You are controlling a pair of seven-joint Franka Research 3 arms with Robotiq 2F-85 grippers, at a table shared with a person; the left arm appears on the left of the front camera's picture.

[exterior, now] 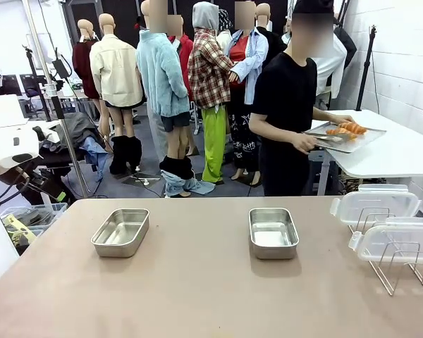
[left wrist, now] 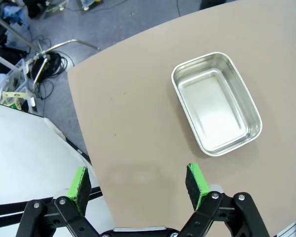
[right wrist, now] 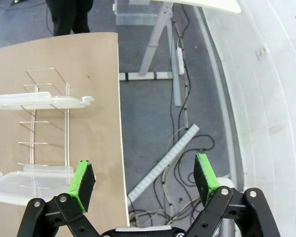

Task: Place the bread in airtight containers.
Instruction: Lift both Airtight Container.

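Gaping wide and empty, the left tool (left wrist: 138, 180) hovers near a tin (left wrist: 216, 103) and the right tool (right wrist: 143, 173) beside a clear lid (right wrist: 39, 101).

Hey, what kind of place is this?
Probably a robotics lab, not a kitchen: the left pincer hangs over a plain table, loose cables trail on the grey floor, and steel tins sit ready.

Black jaws, green pads (left wrist: 79, 182)

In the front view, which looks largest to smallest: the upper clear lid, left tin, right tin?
1. upper clear lid
2. left tin and right tin: they look alike, so no ranking between them.
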